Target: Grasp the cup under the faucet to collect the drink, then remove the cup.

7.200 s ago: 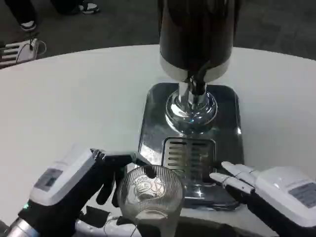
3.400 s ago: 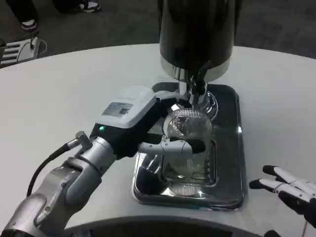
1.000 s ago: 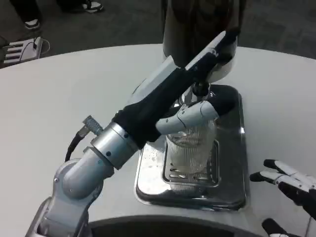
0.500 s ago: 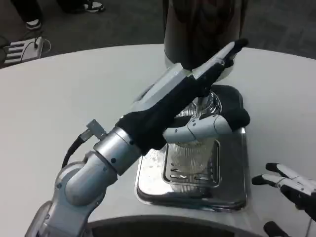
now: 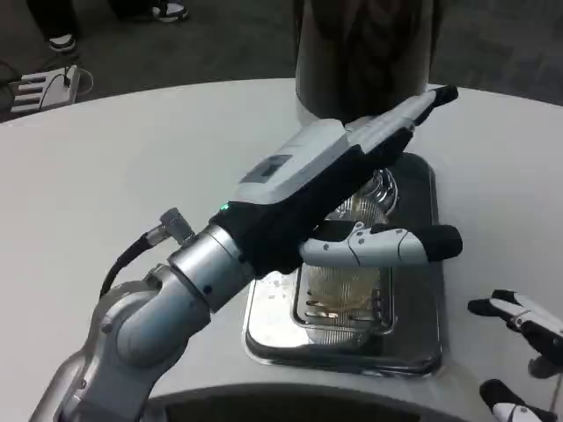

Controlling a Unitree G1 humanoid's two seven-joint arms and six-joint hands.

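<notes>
Two hands appear in the head view: the left hand (image 5: 352,189) reaches over the ribbed clear glass cup (image 5: 347,290), which stands on the slotted grate of the shiny steel drip tray (image 5: 413,347) below the dark cylindrical drink dispenser (image 5: 365,48) on the white round counter (image 5: 132,176). Its fingers (image 5: 413,114) are stretched out straight, one extending across above the cup, gripping nothing visible. The right hand (image 5: 528,352) sits at the lower right edge, fingers (image 5: 501,308) spread and empty.
</notes>
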